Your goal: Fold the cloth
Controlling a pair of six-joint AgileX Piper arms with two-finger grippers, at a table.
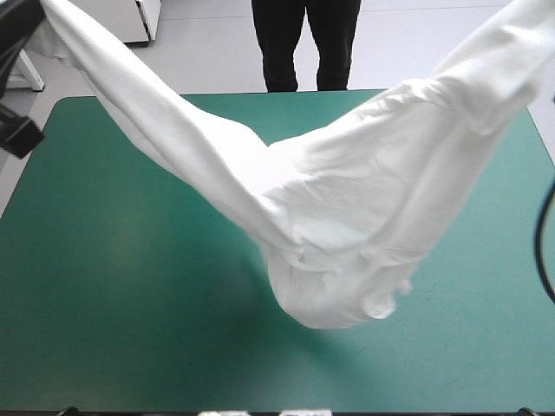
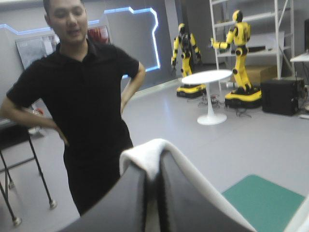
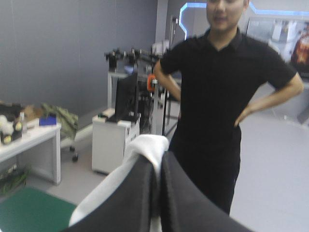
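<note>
— What was noted, from the largest thing down?

— The desk (image 1: 104, 260), under its teal-green cover, was seen spread below everything else. The T-shirt (image 1: 347, 217) was held in the air above it, strung between the two raised arms. Its ends were drawn up toward the desk's far corners and its middle sagged in a bunched pouch low over the desk's centre. Whether the lowest part touched the cover could not be told.

— And the jaws?

— The left jaws were clamped on the T-shirt, a roll of white cloth being pinched at the tips of the black fingers (image 2: 120, 203). The right jaws were pressed together on it likewise.

— Which step was judged to be in hand?

— The lifting and spreading, with no fold yet made. It was judged that the cloth would next need to be drawn taut and laid flat on the desk, so that no bunching was carried into the fold.
</note>
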